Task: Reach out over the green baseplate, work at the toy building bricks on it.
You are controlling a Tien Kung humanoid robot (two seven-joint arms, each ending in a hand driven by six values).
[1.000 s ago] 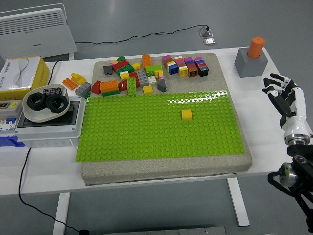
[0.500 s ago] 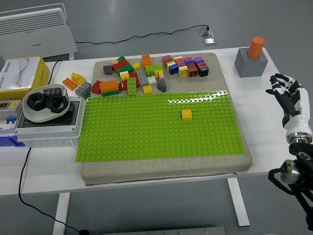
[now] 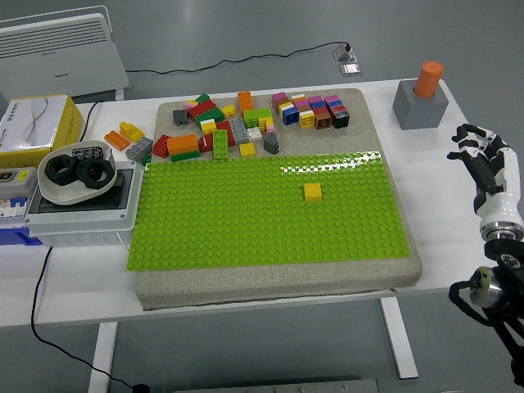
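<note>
The green baseplate [image 3: 270,213] lies on a beige foam pad [image 3: 278,274] in the middle of the white table. One small yellow brick [image 3: 312,192] is stuck on the plate, right of its centre. A loose pile of mixed bricks [image 3: 221,127] and a row of stacked bricks [image 3: 311,110] lie on the pad behind the plate. My right hand [image 3: 483,155] hovers at the table's right edge, well right of the plate, fingers half curled and empty. The left arm is not in view.
A grey block with an orange cylinder [image 3: 421,97] stands at the back right. On the left sit a grey box [image 3: 82,209] bearing a white bowl of black rings [image 3: 75,172], a yellow box [image 3: 33,127], and a white heater [image 3: 61,53] behind.
My right hand has drifted slightly right and down, away from the plate. The bricks have not moved.
</note>
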